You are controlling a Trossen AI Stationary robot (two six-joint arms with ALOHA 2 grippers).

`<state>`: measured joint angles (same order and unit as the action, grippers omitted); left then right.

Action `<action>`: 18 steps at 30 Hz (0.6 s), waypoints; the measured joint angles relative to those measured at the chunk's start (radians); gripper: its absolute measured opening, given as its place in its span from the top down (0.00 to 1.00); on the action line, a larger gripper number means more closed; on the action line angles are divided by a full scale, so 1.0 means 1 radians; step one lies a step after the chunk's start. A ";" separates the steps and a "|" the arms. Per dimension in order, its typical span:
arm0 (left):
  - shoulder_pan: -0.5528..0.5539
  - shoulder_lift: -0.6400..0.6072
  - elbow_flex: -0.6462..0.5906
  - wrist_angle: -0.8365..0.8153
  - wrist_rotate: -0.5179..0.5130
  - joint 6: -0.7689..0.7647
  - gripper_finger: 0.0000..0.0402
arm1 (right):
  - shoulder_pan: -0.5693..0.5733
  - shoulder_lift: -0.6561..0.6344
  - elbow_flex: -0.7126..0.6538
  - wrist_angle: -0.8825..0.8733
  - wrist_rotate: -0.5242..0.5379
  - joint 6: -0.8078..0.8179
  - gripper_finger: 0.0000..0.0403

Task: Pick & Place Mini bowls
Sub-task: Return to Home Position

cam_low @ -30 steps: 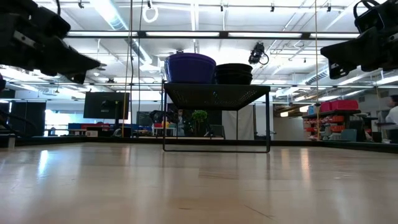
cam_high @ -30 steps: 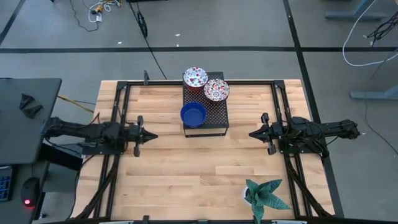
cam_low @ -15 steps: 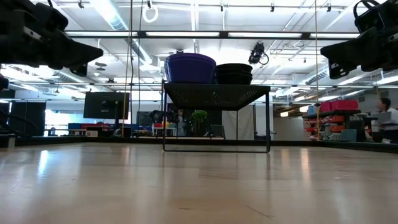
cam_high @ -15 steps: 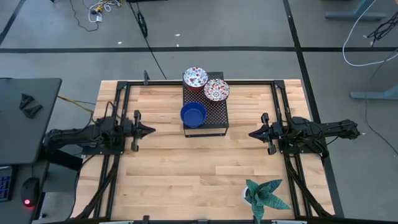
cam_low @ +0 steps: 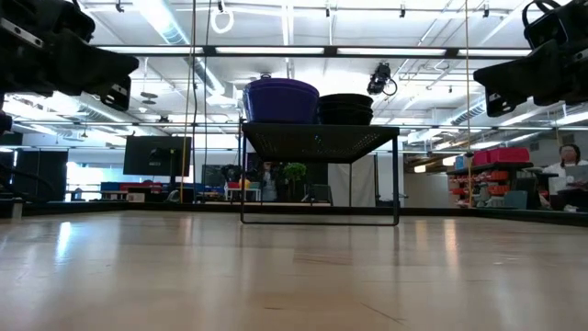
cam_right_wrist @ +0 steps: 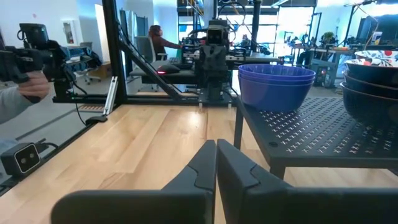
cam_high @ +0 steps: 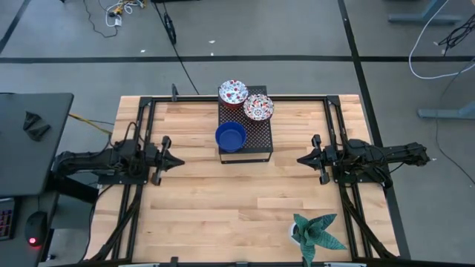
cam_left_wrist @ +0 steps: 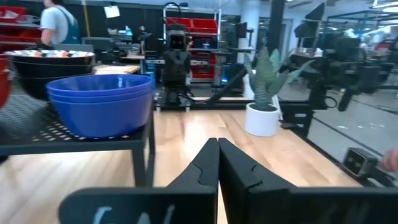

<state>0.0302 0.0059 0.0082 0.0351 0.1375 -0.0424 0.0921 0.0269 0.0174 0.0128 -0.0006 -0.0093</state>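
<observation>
The wooden tabletop [cam_high: 223, 208] fills the middle of the high view, framed by black rails. The left arm [cam_high: 96, 159] lies along the tabletop's left side and the right arm [cam_high: 382, 156] along its right side. Both are stretched out level and point inward toward each other, well apart from everything in the centre.

Between them, at the far middle of the tabletop, stands a black perforated shelf [cam_high: 260, 141] on thin legs. The low view shows its deck raised clear above the wood. A plant [cam_high: 318, 231] in a white pot sits at the near right corner, well apart from the shelf.

Every bowl in view is on the shelf, in three stacks. The blue bowls [cam_high: 231, 136] take the near left part of the deck. The red-patterned bowls [cam_high: 233, 93] sit at the far left corner. The second patterned stack [cam_high: 258, 107] is just beside them on the right, close enough that the rims nearly meet. Both wrist views show the blue stack as several bowls nested one inside another.

The left pincer [cam_high: 179, 159] hangs above bare wood to the left of the shelf. Its wrist view shows the two dark fingers pressed together along one line, with nothing between them. The right pincer [cam_high: 301, 159] hangs above bare wood to the right of the shelf, its fingers likewise closed tight and empty.
</observation>
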 joint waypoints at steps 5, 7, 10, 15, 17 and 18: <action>-0.053 0.000 0.001 -0.016 -0.069 0.024 0.98 | 0.000 0.000 0.000 0.000 0.000 0.000 0.96; -0.062 0.000 0.001 -0.019 -0.093 0.028 0.99 | 0.000 0.000 0.000 0.000 0.000 0.000 0.96; -0.063 0.000 0.000 -0.019 -0.099 0.056 0.98 | 0.000 0.000 0.000 0.000 0.000 0.000 0.96; -0.060 0.000 -0.001 -0.001 -0.141 0.055 0.95 | 0.000 0.000 0.000 0.000 0.000 0.000 0.96; -0.060 0.000 -0.002 0.010 -0.140 0.054 0.95 | 0.000 0.000 0.000 0.000 0.000 0.000 0.96; -0.060 0.000 -0.002 0.019 -0.140 0.054 0.95 | 0.000 0.000 0.000 0.000 0.000 0.000 0.96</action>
<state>-0.0299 0.0063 0.0067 0.0546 -0.0029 0.0120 0.0925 0.0269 0.0174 0.0129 -0.0006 -0.0093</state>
